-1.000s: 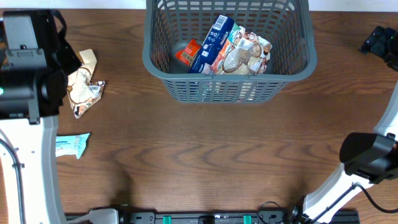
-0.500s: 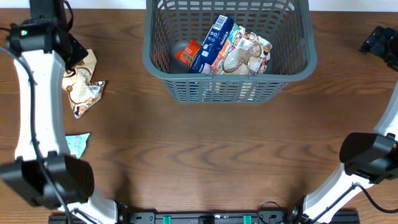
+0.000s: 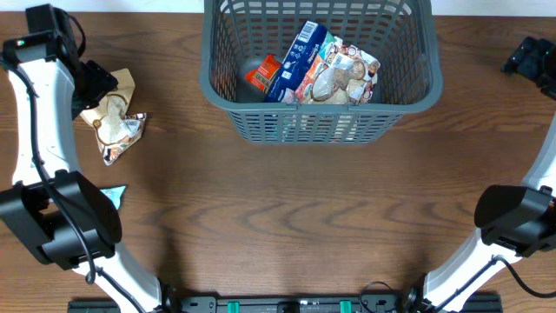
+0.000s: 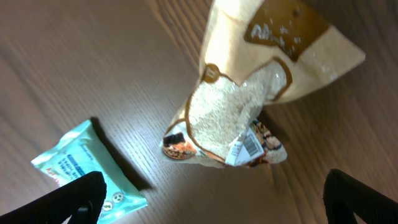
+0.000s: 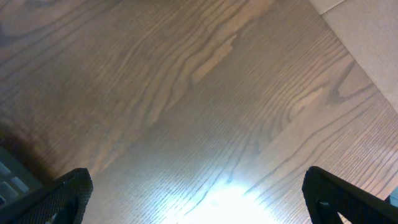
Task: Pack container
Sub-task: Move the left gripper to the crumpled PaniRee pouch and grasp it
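Left end effector (image 4: 211,202) apart over a cream packet (image 4: 249,99) near the bench's (image 3: 287,217) far-left corner; right end effector (image 5: 199,196) apart too.

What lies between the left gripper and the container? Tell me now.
Overhead view: most of the beige packet beside the left gripper, then bare wooden table up to the container.

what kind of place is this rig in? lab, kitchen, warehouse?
Probably a robotics lab bench: a white-and-black left arm and right arm mounted at a brown wood-grain table, and a dark grey-blue slotted plastic basket of snack packets staged as test props. Little beyond the table shows.
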